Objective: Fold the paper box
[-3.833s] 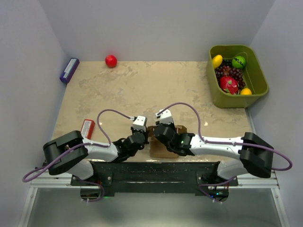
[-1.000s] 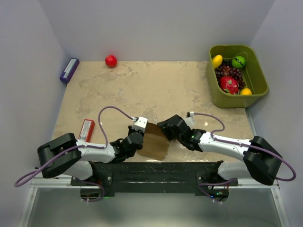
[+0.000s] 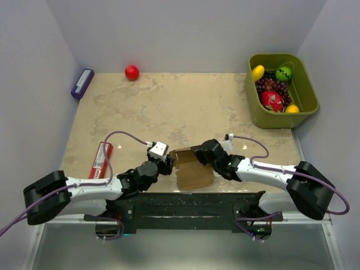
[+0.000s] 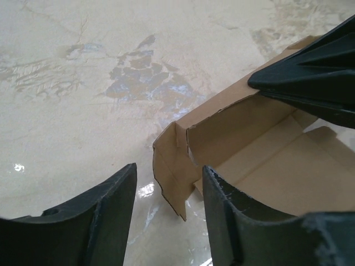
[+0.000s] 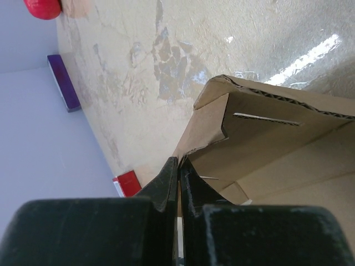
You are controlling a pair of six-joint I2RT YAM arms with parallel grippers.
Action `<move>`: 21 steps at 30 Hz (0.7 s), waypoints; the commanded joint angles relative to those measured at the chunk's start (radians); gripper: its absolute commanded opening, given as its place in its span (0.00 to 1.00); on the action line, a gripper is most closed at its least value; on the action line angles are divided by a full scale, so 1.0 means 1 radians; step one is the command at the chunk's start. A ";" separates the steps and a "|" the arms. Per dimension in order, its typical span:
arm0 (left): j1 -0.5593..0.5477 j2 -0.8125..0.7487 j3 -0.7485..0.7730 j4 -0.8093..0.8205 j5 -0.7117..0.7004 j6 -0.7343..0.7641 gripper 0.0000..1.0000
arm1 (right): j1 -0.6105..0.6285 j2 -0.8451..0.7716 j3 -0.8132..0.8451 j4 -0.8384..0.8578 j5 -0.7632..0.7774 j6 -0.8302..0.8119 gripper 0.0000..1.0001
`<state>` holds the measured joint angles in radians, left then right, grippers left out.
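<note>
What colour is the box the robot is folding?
The paper box is plain brown, with no print. The left wrist view shows it best.

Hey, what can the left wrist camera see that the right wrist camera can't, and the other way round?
Only the left wrist view: the left gripper, open, with a raised corner flap of the paper box just ahead of its fingers, and the right gripper seen from outside, pinching the box wall. Only the right wrist view: the red ball, the purple box, the red packet and a slot cut in a panel. Both: the box's brown inside and the marbled table.
</note>
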<state>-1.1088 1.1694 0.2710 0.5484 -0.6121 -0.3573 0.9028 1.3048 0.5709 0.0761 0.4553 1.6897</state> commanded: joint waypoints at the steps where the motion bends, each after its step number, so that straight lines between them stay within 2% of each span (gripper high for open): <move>1: 0.000 -0.109 -0.012 -0.060 0.075 -0.019 0.61 | 0.004 -0.024 -0.019 0.004 0.057 -0.004 0.00; 4: 0.039 -0.175 -0.004 -0.149 0.113 -0.057 0.61 | 0.004 -0.025 -0.022 0.005 0.056 -0.012 0.00; 8: 0.254 -0.227 0.017 -0.235 0.261 -0.138 0.60 | 0.004 -0.038 -0.035 0.010 0.056 -0.009 0.00; 11: 0.332 -0.217 0.025 -0.239 0.311 -0.141 0.60 | 0.004 -0.045 -0.042 0.017 0.054 -0.007 0.00; 14: 0.391 -0.136 0.046 -0.222 0.388 -0.134 0.60 | 0.004 -0.050 -0.043 0.017 0.051 -0.008 0.00; 18: 0.395 0.024 0.076 -0.182 0.448 -0.095 0.58 | 0.004 -0.053 -0.048 0.021 0.051 -0.009 0.00; 21: 0.394 0.074 0.070 -0.125 0.500 -0.075 0.56 | 0.004 -0.055 -0.051 0.021 0.052 -0.009 0.00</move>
<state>-0.7193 1.1908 0.3103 0.3340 -0.2195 -0.4641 0.9031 1.2728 0.5343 0.0917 0.4557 1.6894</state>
